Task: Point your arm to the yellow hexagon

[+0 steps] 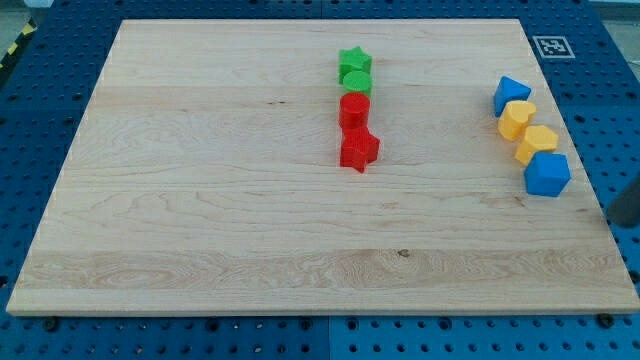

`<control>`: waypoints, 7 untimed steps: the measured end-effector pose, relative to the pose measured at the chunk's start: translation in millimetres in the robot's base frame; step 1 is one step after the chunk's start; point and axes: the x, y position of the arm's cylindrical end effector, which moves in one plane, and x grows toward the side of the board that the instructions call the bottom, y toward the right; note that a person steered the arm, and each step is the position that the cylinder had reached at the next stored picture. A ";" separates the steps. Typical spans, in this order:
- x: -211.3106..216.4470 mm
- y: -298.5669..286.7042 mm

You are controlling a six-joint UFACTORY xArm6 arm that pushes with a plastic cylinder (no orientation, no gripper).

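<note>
The yellow hexagon (536, 143) lies near the board's right edge, in a slanting column of blocks. Above it is a yellow heart (517, 118), touching it. Below it is a blue block (547, 174), also touching it. A second blue block (510, 95) tops the column. Only a dark piece of my rod shows at the view's right edge. Its lower end, my tip (618, 222), sits just off the board's right side. It is below and right of the lower blue block and apart from every block.
A vertical column stands at the board's top centre: green star (354, 62), green cylinder (356, 82), red cylinder (354, 107), red star (359, 150). The wooden board (200, 200) lies on a blue pegboard. A marker tag (551, 45) sits at the top right.
</note>
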 end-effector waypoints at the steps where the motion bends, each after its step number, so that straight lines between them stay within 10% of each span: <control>1: -59.4 0.5; 7: -77.2 -48.9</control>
